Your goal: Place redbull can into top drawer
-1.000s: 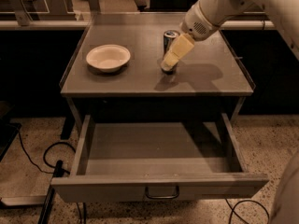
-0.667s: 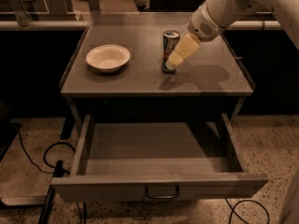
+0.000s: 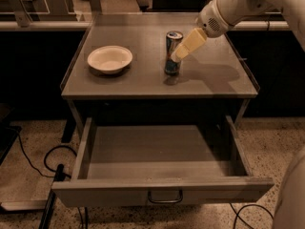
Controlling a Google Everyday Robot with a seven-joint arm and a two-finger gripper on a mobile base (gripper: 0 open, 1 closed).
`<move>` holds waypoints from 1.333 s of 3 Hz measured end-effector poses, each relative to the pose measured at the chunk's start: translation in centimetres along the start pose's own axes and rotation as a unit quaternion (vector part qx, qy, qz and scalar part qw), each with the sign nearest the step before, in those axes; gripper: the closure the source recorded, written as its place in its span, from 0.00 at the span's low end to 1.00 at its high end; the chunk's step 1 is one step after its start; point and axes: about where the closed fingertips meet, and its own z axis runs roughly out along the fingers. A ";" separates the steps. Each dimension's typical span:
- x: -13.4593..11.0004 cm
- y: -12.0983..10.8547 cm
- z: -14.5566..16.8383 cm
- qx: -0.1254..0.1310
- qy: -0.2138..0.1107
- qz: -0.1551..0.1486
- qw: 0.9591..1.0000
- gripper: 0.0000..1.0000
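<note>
Silver tops the redbull can (image 3: 172,46), which stands upright on the counter (image 3: 143,82), a little right of centre and toward its front edge, casting a small shadow at its base. The gripper (image 3: 177,56) is right at the can's right side, its pale cream tip overlapping the can about halfway up; whether it is closed on the can or merely against it, I cannot tell. From there the gripper slants up and to the right into the thick white arm (image 3: 228,11), which leaves the view at the upper right corner. Well to the left of the can, apart from it, a shallow white bowl (image 3: 109,59) sits on the same counter. Below the counter's front edge the top drawer (image 3: 162,189) is pulled far out toward the camera, its grey floor bare and its flat front panel carrying a small bar handle (image 3: 165,196) at centre. Under and to the left of the drawer, dark cables (image 3: 28,162) loop over the speckled floor (image 3: 28,185).
</note>
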 end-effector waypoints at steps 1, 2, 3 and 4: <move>0.0 0.0 0.0 0.000 0.000 0.000 1.000 0.00; 0.9 0.6 1.3 -0.015 -0.010 0.017 1.000 0.00; 0.5 1.3 3.2 -0.031 -0.017 0.026 0.999 0.00; -0.1 1.7 4.5 -0.042 -0.021 0.026 0.999 0.00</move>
